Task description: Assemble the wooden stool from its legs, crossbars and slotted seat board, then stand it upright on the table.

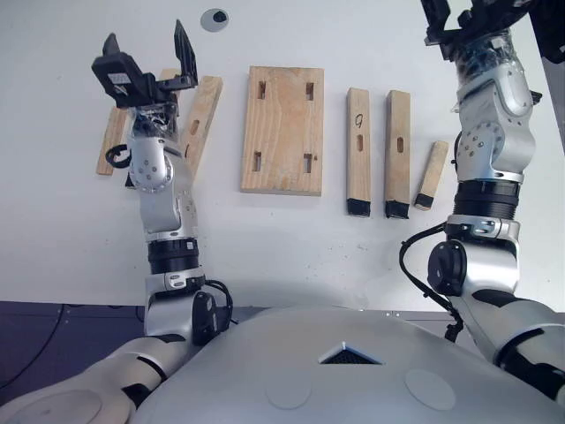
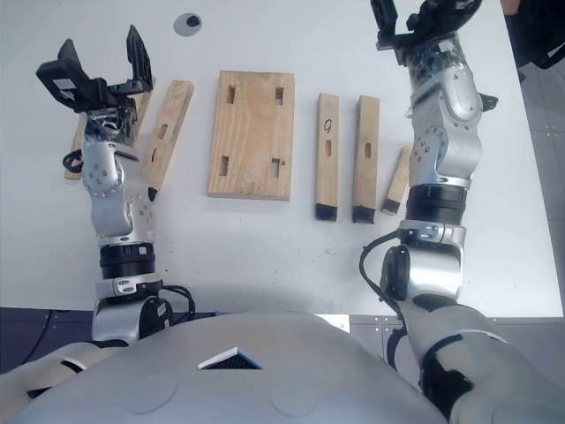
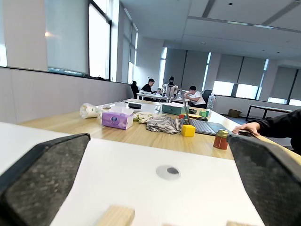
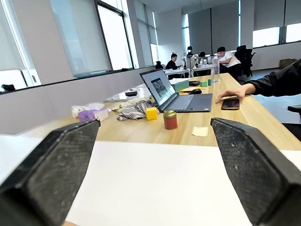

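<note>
The white tabletop (image 1: 71,230) carries all the loose parts, and the slotted seat board (image 1: 282,130) lies flat on it at the middle, its four slots facing up.

The left hand (image 1: 146,34) hovers above the tabletop to the left of the seat board. Its two fingers are spread wide apart and there is nothing between them. The right hand (image 2: 413,11) is raised well to the right of the seat board, past its far edge. Its dark pads (image 4: 56,165) stand far apart and hold nothing.

Just left of the seat board lies the slanted leg (image 1: 201,124), with its near end under the left arm. Farther left of the seat board is the outer wooden piece (image 1: 112,146), partly hidden behind that arm.

Just right of the seat board lies the first right leg (image 1: 357,150), parallel to the board, with a black tip on its near end. The second right leg (image 1: 397,152) lies beside it, also slotted and black-tipped.

Farther right of the seat board, near its front edge, sits the short crossbar (image 1: 432,174), slightly tilted.

A small grey disc (image 1: 214,18) rests beyond the seat board's far left corner.
</note>
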You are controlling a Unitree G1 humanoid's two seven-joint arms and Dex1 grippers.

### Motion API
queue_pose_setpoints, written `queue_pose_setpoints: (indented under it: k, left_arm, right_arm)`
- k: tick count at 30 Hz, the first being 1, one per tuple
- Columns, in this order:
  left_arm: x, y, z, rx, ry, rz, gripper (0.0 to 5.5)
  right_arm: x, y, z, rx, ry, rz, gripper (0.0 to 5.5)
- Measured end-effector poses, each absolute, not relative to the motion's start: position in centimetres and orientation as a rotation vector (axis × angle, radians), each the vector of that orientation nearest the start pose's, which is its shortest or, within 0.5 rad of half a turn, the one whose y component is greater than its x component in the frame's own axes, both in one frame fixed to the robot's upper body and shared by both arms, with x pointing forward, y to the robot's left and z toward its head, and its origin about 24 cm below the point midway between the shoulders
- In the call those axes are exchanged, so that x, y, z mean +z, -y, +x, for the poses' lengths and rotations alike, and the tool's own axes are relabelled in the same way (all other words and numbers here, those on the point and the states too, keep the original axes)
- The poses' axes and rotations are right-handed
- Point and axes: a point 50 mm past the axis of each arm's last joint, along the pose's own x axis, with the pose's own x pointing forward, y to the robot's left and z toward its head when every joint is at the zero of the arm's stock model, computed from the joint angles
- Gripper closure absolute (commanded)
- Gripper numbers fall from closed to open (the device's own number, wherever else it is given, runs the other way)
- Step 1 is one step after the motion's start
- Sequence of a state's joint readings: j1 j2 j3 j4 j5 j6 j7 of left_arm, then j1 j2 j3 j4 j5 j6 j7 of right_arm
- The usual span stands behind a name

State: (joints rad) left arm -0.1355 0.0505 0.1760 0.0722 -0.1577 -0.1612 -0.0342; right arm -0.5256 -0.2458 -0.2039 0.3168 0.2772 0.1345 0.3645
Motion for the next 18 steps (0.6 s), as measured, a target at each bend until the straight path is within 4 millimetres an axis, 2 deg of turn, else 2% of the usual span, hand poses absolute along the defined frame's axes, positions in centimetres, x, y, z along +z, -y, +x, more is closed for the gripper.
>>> queue_pose_setpoints:
  k: [2,5,12,16,18]
  left_arm:
    - [7.0,-19.2,27.0,0.128,0.218,-0.12,0.1]
    - [7.1,-19.1,27.1,0.132,0.226,-0.115,0.1]
    - [8.4,-19.9,28.8,0.111,0.26,-0.098,0.1]
    - [8.9,-19.5,29.9,0.012,0.252,-0.078,0.8]
    - [9.4,-19.5,30.4,-0.028,0.257,-0.073,1.17]
  right_arm:
    - [12.7,19.8,34.6,0.248,0.119,0.062,1.16]
    - [12.5,19.0,34.8,0.253,0.093,-0.006,1.16]
    - [12.8,18.2,34.6,0.278,0.083,-0.019,1.16]
    - [11.4,18.1,33.5,0.283,0.048,-0.009,1.88]
    - [11.5,18.0,33.3,0.281,0.058,-0.002,2.28]
